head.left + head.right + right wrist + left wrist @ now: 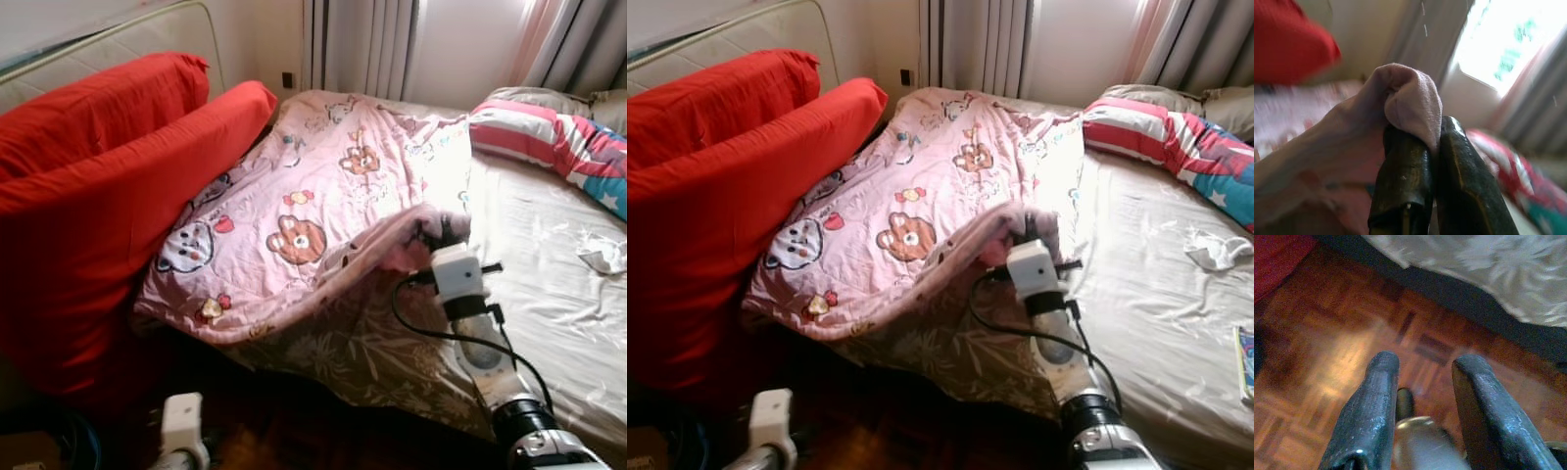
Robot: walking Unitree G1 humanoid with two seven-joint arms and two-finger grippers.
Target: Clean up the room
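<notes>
Nearest me, my left gripper (1420, 396) hangs idle over the parquet floor (1327, 357), its jaws apart and holding nothing; beyond it my right gripper (434, 235) reaches out over the bed (549, 284), its jaws pinched tight on a fold of the pink cartoon quilt (323, 206), lifting that edge so the floral sheet beneath shows; I judge I am drawing it across to straighten the bed; red cushions (108, 186) lean at the left.

Head stereo pair down onto bed (549, 294)
</notes>
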